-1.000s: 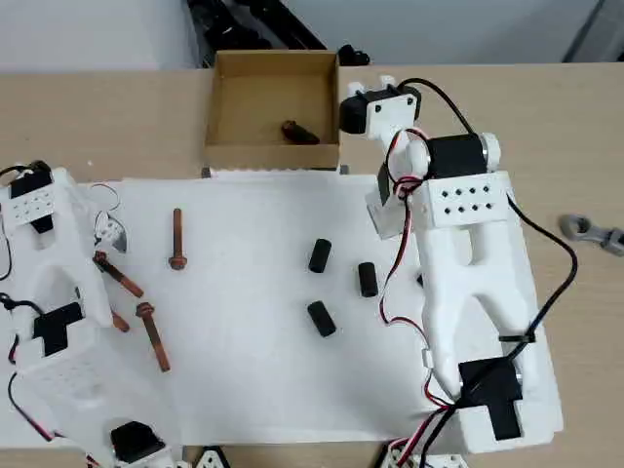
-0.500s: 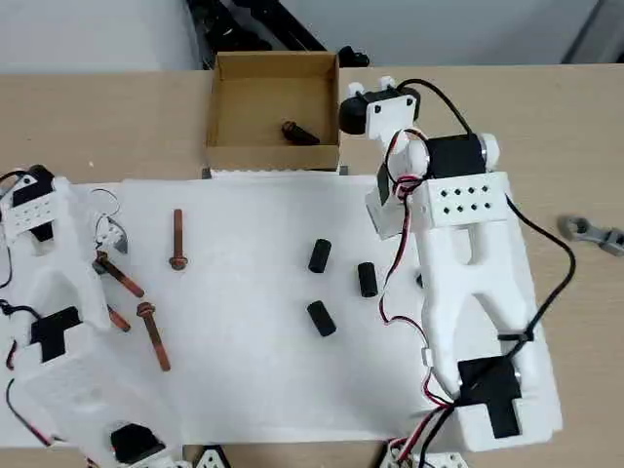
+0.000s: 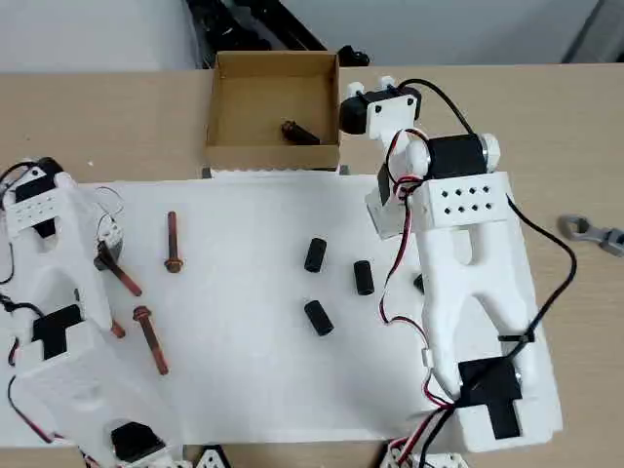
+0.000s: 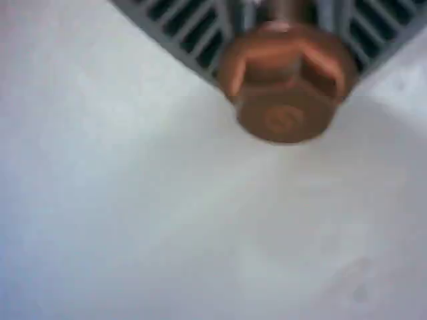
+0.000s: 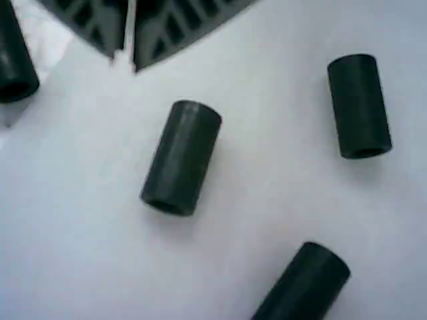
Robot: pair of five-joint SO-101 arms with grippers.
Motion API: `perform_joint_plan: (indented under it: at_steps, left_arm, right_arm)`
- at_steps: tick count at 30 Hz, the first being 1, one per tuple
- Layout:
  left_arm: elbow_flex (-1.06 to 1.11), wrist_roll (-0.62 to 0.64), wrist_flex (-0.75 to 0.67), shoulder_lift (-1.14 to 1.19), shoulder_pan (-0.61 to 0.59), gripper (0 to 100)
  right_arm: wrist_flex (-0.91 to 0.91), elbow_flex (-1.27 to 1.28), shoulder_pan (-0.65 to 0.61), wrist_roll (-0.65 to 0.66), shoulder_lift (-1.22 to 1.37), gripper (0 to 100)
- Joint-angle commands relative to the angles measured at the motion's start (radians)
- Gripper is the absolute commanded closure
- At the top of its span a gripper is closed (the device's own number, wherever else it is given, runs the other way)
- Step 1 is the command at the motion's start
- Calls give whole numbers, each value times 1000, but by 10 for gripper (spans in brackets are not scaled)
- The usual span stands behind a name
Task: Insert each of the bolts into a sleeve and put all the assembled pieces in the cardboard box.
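Observation:
My left gripper (image 3: 105, 252) sits at the white mat's left edge, shut on a copper bolt (image 3: 122, 277); its hex head (image 4: 287, 83) shows close up between the ribbed pads (image 4: 193, 27). Two loose bolts (image 3: 173, 241) (image 3: 151, 338) lie nearby on the mat. Three black sleeves (image 3: 315, 254) (image 3: 364, 277) (image 3: 319, 317) lie mid-mat. My right gripper (image 3: 390, 213) hangs shut just right of them, over the sleeves (image 5: 181, 158) (image 5: 359, 105) (image 5: 300, 283), holding nothing. The cardboard box (image 3: 222, 107) at the back holds one assembled piece (image 3: 300, 132).
A fourth sleeve (image 5: 10, 57) lies by the right arm's base side. A short bolt end (image 3: 117, 330) pokes out from under the left arm. A metal tool (image 3: 590, 231) lies on the bare table at far right. The mat's front middle has free room.
My left arm has shifted slightly and the held bolt moved with it. The loose bolts and sleeves have slid a little to the left. The right arm has stayed put.

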Motion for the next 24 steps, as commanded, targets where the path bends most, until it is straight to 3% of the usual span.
perform_joint_plan:
  at_steps: [1, 8, 14, 24]
  left_arm:
    - [1, -32, 81, -193, -28, 994]
    - [1, -147, 192, -706, 57, 995]
    - [1, -224, 198, -924, 80, 995]
    - [2, -308, 285, -945, 77, 995]
  right_arm:
    - [-13, -3, 2, -6, -51, 995]
    - [-4, -5, 27, -132, -53, 995]
    - [8, 17, 102, -146, -162, 996]
    - [1, 674, 153, 69, -782, 996]
